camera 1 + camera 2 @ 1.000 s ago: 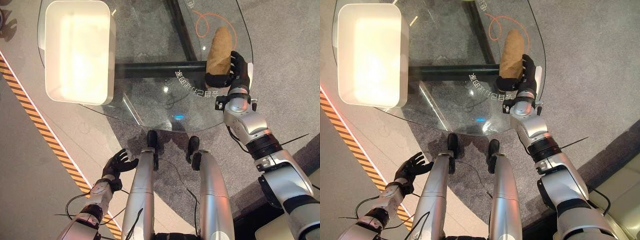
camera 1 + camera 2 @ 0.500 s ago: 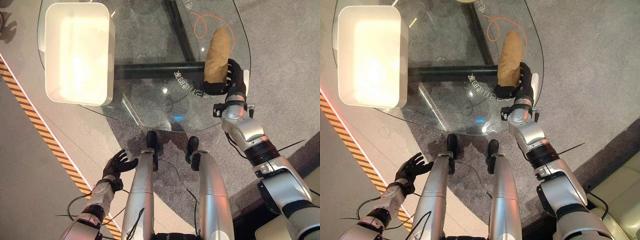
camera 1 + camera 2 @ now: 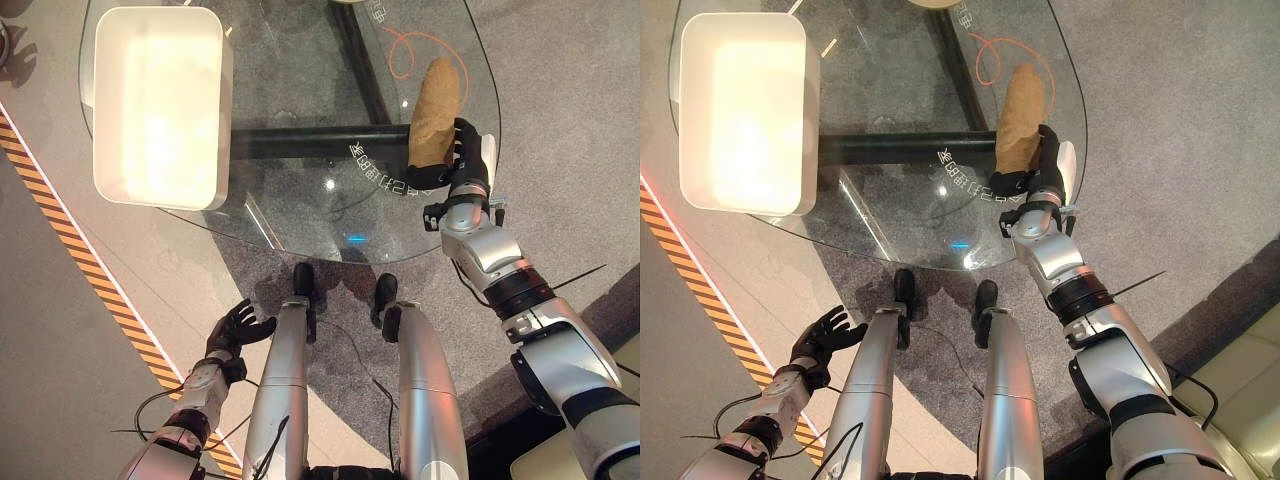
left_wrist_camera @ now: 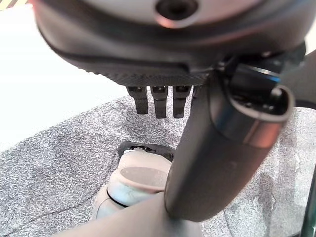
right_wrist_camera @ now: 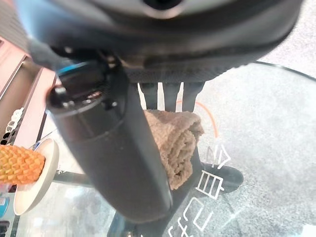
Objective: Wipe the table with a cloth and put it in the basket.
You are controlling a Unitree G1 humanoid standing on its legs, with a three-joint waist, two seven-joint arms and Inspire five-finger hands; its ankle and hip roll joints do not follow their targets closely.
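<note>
A rolled brown cloth (image 3: pixel 433 105) lies on the right part of the round glass table (image 3: pixel 300 80), near its edge. My right hand (image 3: pixel 462 160) is open around the cloth's near end, with the thumb under that end and the fingers along its right side. The right wrist view shows the cloth (image 5: pixel 175 138) past the thumb (image 5: pixel 113 148), with the fingers over its top. A white rectangular basket (image 3: pixel 225 120) stands on the table's left part with nothing in it. My left hand (image 3: pixel 235 330) hangs low at the lower left, away from the table, fingers spread and holding nothing.
An orange line (image 3: pixel 400 45) loops on the glass. A black bar of the table's frame (image 3: pixel 300 140) runs across below the top. A striped floor line (image 3: pixel 60 220) passes at the left. A plate with an orange honeycomb thing (image 5: pixel 19 165) sits farther along the table.
My right wrist has swung a little inwards and its hand has not yet closed on the cloth's near end. The cloth has hardly shifted. The left hand has stayed still.
</note>
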